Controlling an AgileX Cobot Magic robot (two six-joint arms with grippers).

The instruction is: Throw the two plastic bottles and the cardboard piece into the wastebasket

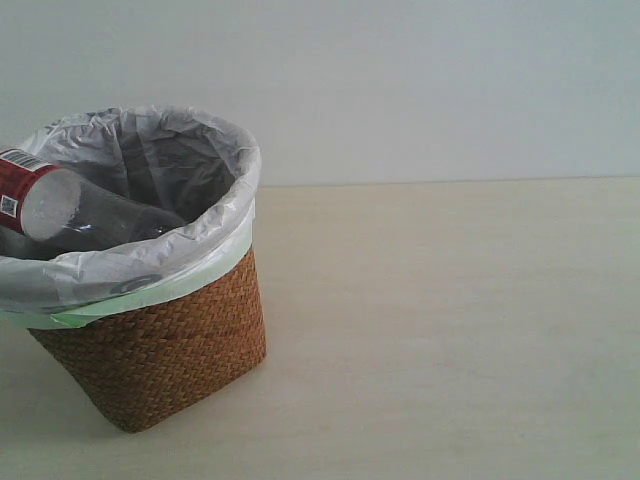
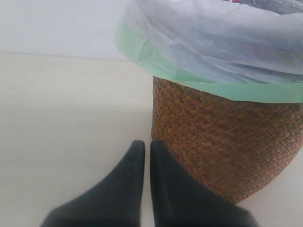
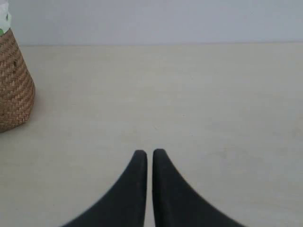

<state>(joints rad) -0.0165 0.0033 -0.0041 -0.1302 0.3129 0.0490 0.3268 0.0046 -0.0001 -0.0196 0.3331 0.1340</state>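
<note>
My left gripper [image 2: 147, 146] has its two black fingers pressed together, with only a hairline between them and nothing caught there. It hangs close beside the wastebasket [image 1: 160, 350], its tips just short of the woven wall, well above the foot. My right gripper [image 3: 149, 153] is likewise drawn together and empty. It sits well apart from the wastebasket, over the table [image 1: 450, 330], and the wicker shows only at the edge of that wrist camera's picture.

The wastebasket stands on the table, brown wicker narrowing toward its foot. A plastic bag [image 1: 150, 270] is folded out over its rim, whitish with a pale green band along the lower edge of the fold. The red-label bottle [image 1: 70, 210] lies inside the wastebasket: one round pale end is raised near the rim, the red label with a barcode sits just behind it, and the clear body slants down into the bag. Which end that is I cannot tell. The bottom of the wastebasket is hidden from all my cameras, so I cannot say what else lies in it. Behind the wastebasket is a plain pale wall [image 1: 400, 80]
</note>
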